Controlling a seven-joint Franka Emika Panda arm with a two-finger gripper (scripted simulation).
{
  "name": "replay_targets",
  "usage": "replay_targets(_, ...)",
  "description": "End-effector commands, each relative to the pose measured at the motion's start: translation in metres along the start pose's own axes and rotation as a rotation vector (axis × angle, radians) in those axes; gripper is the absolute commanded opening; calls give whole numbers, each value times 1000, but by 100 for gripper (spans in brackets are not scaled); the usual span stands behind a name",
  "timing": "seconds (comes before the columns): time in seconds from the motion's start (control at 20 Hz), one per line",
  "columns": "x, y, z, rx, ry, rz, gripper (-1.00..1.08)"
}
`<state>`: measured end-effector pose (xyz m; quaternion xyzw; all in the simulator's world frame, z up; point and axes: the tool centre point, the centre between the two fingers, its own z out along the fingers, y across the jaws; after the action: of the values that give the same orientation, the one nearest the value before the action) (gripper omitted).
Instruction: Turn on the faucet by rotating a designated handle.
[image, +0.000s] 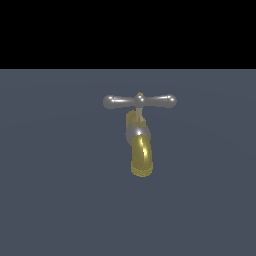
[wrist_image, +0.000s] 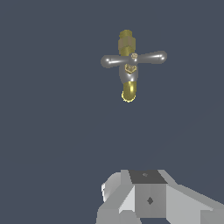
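In the exterior view the faucet (image: 139, 142) stands alone on the flat slate-grey desk (image: 50, 200), near the middle of the frame. Its handle (image: 139, 101) is a glossy silver-grey crossbar lying level, one rounded end toward the exterior view's left and the other toward the exterior view's right, carried on a short central stem. Below the stem a silver-grey body leads into the brass-gold spout, which curves downward and finishes in a ribbed tip. No part of the arm shows in this view.

The wrist view looks down onto the same faucet (wrist_image: 128, 65) from above. The handle (wrist_image: 134, 58) spans across the body with a slight tilt in this picture, its bulbous ends catching the light, and a small brass cap sits at its centre. The gold spout reaches out from under the crossbar on one side, and a gold fitting sticks out on the opposite side.

Only the white and grey housing of the end effector (wrist_image: 146, 199) appears, at the edge of the wrist picture; the fingers lie out of frame, so whether it is open or closed cannot be told. The faucet sits well apart from the end effector, ahead of it and slightly off to one side. Nothing touches the handle, and the end effector holds nothing that can be seen.
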<state>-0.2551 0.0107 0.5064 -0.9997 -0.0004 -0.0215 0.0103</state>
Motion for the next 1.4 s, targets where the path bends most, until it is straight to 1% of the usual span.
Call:
replay_targets(0.0, 0, 0, 0, 0, 0, 0, -100)
replay_targets(0.3, 0, 3, 4, 0, -1, -20, -100)
replay_targets(0.65, 1, 15, 18, 1, -3, -96, -100)
replay_targets(0.9, 3, 29, 35, 3, -6, -184, -100)
replay_targets(1.35, 13, 59, 74, 5, -13, -386, -100)
